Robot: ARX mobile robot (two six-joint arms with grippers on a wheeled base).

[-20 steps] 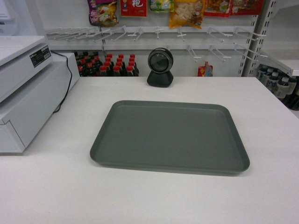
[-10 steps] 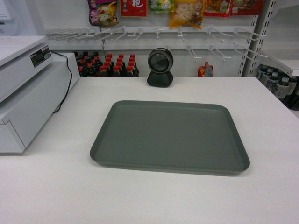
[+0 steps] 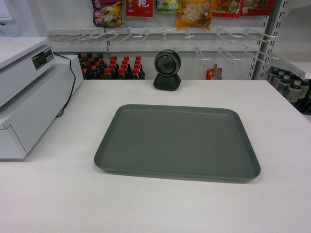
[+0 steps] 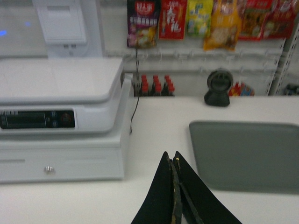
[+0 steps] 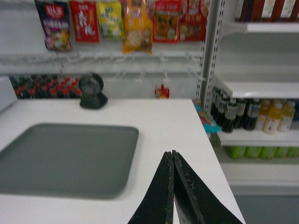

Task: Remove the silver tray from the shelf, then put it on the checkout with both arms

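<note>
Two black hands we see, both pressed closed and holding nothing: left hand [image 4: 176, 161] off the left edge of the flat matte grey-green rectangular tray [image 3: 177, 141], right hand [image 5: 172, 156] off its right edge, neither touching it. Tray lies flat on the plain white tabletop [image 3: 58, 194], round black scanner [image 3: 167, 71] behind it, white scale-register machine [image 4: 60, 116] left of it.

Red-capped dark bottles [image 3: 112, 67] behind the counter, hanging snack bags [image 3: 194, 13], possibly juice bottles [image 5: 273, 116] shelved right
</note>
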